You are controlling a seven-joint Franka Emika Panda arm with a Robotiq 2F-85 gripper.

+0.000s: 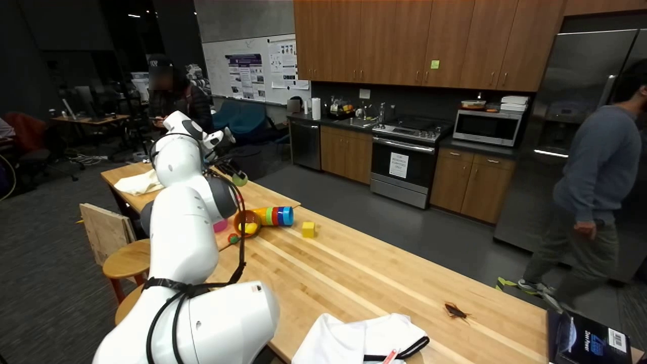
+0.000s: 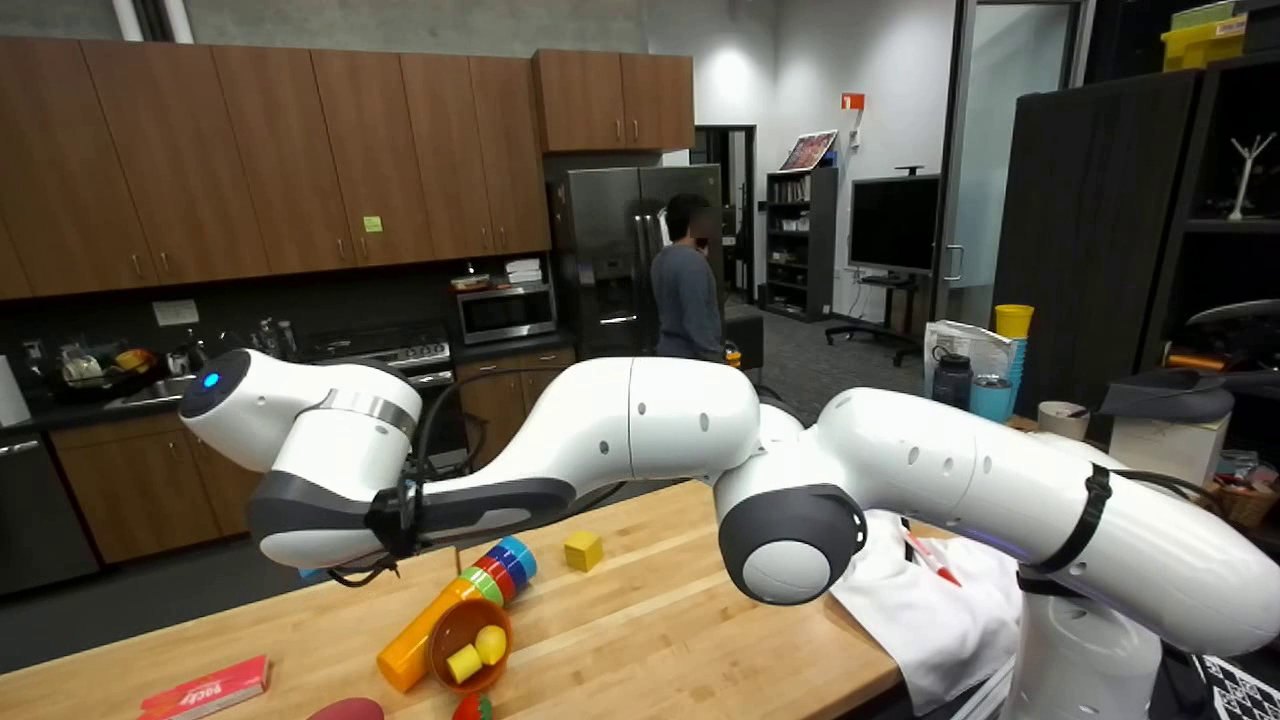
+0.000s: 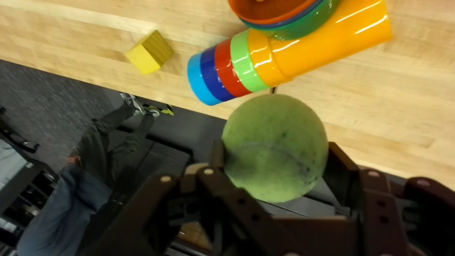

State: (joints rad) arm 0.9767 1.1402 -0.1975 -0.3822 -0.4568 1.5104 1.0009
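Note:
A fuzzy green ball, like a tennis ball, sits between the fingertips of my gripper in the wrist view. Both pads press against its sides. An exterior view shows the ball at the end of the arm, near the table's kitchen-side edge. Beyond it in the wrist view lie a row of stacked colored cups, a stack of bowls with an orange one on top, and a yellow cube. The gripper and ball cannot be seen in an exterior view where the white arm shows.
Yellow pieces lie in the orange bowl. A red packet and a toy strawberry are nearby. A white cloth, a dark insect-like object and a black box occupy the near end. A person stands beyond the table.

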